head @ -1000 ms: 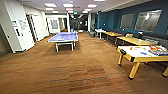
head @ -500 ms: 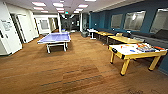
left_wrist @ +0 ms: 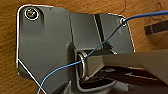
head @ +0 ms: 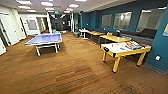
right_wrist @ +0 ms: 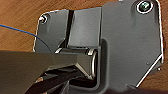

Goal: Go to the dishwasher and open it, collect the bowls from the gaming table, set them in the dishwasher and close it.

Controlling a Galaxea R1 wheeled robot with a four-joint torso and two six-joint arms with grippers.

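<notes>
room: big open office lounge, brown wood-look floor (head: 75, 72), dark blue walls (head: 160, 47) on my right side, white walls and doors on my left, ceiling light panels (head: 47, 3) lit overhead.
ping-pong table: blue top, pale legs (head: 45, 38), left of centre, well apart from me.
yellow game table: yellow legs and frame, white top (head: 122, 50), on my right, near the blue wall; small orange, blue and red things lie on it, too blurred to name.
bowls: cannot tell whether any of the small things on the yellow game table are bowls.
more tables: a row of yellow-topped tables (head: 113, 38) behind the game table along the right wall; a small white table (head: 83, 31) further back.
windows: pale glass panels (head: 122, 21) in the blue wall above those tables.
corridor: dim opening (head: 60, 23) at the far end with a green sign above it.
my left gripper: cannot tell if together or apart; left wrist view has my dark plate, a thin blue cable (left_wrist: 65, 67) running across it, floor behind.
my right gripper: cannot tell either; right wrist view has my dark plate, a blue cable (right_wrist: 22, 31) at one side, floor behind.
</notes>
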